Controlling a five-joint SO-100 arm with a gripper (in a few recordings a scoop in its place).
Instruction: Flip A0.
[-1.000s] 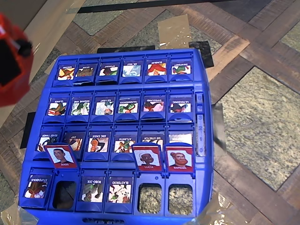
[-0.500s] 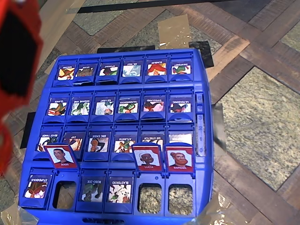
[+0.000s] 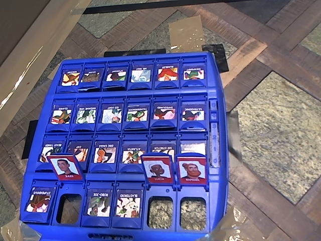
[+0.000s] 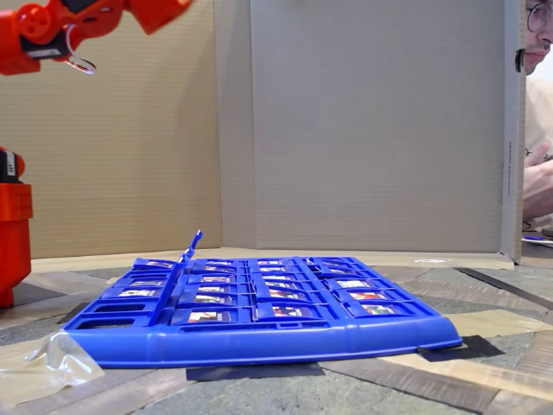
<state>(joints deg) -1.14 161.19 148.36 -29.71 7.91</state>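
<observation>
Drop slowly to the blue plastic flip-tile board (image 4: 259, 346) well below the orange fingers (image 4: 39, 35) (spread or shut? can't tell), then flip gently.

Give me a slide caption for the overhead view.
Blue game board with three red-framed cards raised: Jules, Lucia, Raphael.

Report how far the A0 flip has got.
Done: three tiles stand up in the near row of the blue game board: Jules, Lucia and Raphael; the other tiles lie flat. In hand: nothing; the orange arm hangs high at the wrist view's upper left, clear of the board. Left: no grid labels show, so I cannot tell whether A0 is among the raised tiles.
</observation>
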